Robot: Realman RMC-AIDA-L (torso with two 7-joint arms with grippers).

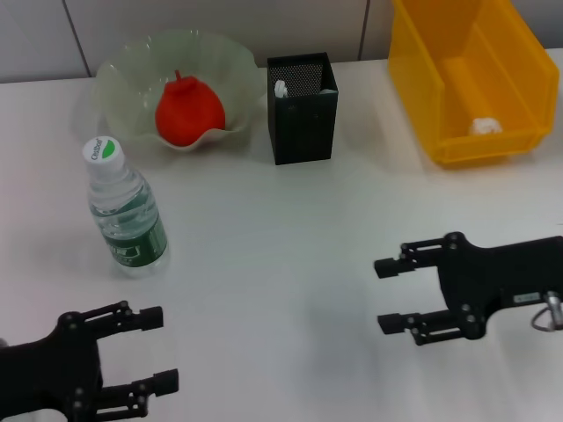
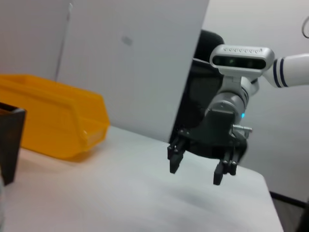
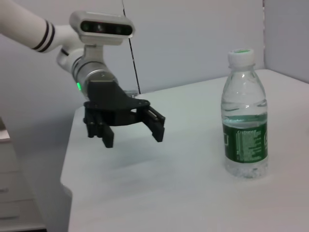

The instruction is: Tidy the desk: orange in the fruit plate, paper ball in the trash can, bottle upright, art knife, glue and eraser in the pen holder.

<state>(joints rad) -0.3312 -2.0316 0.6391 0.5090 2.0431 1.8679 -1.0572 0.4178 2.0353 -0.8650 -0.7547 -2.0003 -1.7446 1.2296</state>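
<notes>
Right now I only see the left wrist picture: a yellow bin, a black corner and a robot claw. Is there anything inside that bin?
Observer: Yes. The head view shows the paper ball lying inside the trash can.
Operator: And that black corner, what is it?
Observer: It is the pen holder, a mesh box with something white poking up inside it.
Operator: Any fruit around?
Observer: The orange sits in the fruit plate, beside the pen holder.
Operator: Is the claw I see holding something?
Observer: No. That is the right gripper, open above bare table. The left gripper is open too, near the upright bottle.
</notes>
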